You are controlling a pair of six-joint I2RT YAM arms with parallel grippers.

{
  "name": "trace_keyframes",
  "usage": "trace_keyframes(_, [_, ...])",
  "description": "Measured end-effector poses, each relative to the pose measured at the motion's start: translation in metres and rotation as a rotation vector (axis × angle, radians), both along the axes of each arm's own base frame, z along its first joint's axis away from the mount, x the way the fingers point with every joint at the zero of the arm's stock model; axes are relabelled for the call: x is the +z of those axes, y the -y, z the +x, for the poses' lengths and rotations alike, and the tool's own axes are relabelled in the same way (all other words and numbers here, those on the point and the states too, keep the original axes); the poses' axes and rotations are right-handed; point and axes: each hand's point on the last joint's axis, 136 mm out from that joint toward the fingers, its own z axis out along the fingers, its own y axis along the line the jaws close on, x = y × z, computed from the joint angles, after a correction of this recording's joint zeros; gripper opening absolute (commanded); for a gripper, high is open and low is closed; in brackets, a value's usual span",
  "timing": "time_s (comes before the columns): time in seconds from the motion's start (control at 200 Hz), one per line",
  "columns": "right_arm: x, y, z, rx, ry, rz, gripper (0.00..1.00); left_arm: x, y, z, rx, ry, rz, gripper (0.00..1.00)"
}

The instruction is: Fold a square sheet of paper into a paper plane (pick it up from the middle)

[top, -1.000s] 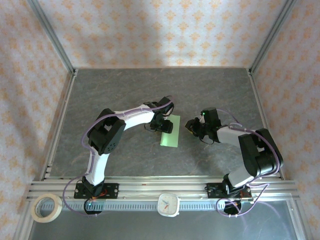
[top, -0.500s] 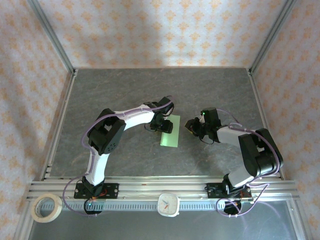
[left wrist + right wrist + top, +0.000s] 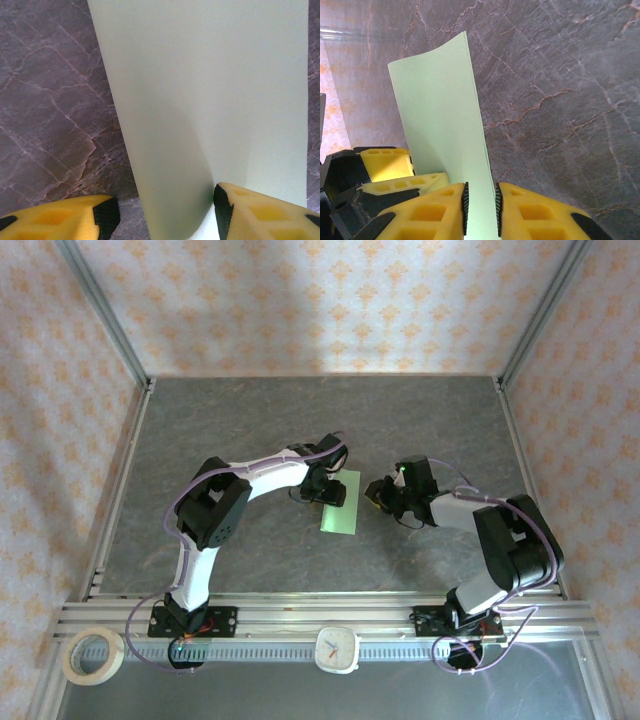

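The grey marbled table (image 3: 250, 420) sits inside patterned walls, with a metal rail along its near edge. The left arm (image 3: 255, 472) reaches in from the left and the right arm (image 3: 500, 530) from the right, so both meet near the middle of the table.

Between them lies the paper (image 3: 342, 512), pale green. From above it looks like a narrow upright strip rather than a full square, a little tilted, and it rests on the table.

The left gripper (image 3: 328, 490) is at the strip's upper left part. In its own camera the left gripper (image 3: 164, 210) has its fingers spread wide. One finger is over the bare table just beside the paper (image 3: 210, 90), and the other finger (image 3: 260, 212) sits on the paper. A soft, shadowed curve rises in the sheet next to that finger.

The right gripper (image 3: 375, 492) is at the strip's right edge. In its own camera the right gripper (image 3: 480, 202) has its fingers a narrow gap apart. The paper (image 3: 440, 115) shows face-on through that gap, not nipped between the pads. I cannot tell whether the tips touch the sheet. Two layers show along the paper's right edge.

On the rail sit a roll of tape (image 3: 70, 657) at the far left and a small white clock (image 3: 338, 648) in the middle.
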Motion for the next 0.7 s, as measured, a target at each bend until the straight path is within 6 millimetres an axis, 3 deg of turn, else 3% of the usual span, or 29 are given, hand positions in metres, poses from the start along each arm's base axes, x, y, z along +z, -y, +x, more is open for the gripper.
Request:
trace_keyframes(0.49, [0.0,0.001,0.003,-0.026,0.013,-0.022,0.19,0.0,0.0,0.0,0.0,0.0,0.0,0.6])
trace_keyframes(0.701, [0.003,-0.016,0.003,0.022,0.023,0.019,0.04,0.0,0.0,0.0,0.0,0.0,0.0,0.6])
